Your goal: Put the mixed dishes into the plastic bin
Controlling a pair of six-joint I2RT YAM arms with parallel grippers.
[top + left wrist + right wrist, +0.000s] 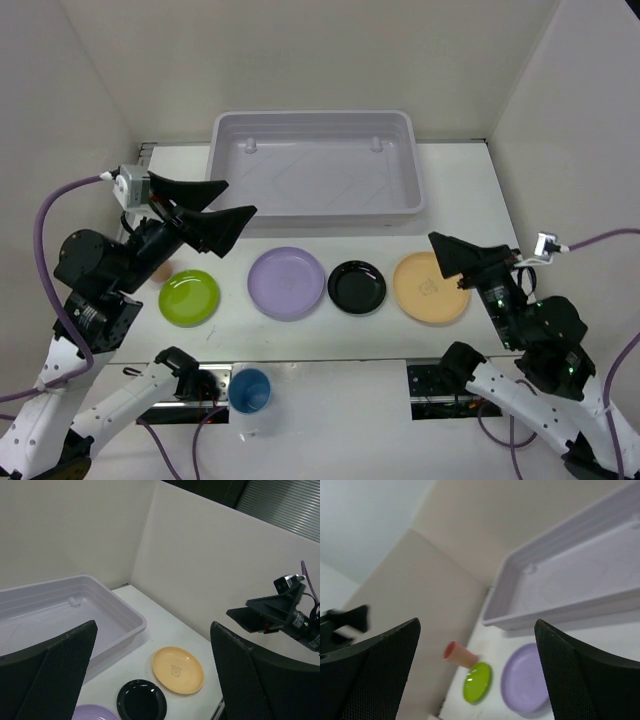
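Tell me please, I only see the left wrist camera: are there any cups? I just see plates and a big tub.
Observer: Yes, a blue cup stands alone, on the robot's side of the row of plates.
Operator: Only one?
Observer: No, a salmon-pink cup sits at the row's left end.
Operator: Any plate I'm missing?
Observer: A lime green plate, left of the lavender plate, beside that cup.

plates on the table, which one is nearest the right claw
The pale orange plate, at the row's right end; the right claw hangs over its edge, the others lie further left.
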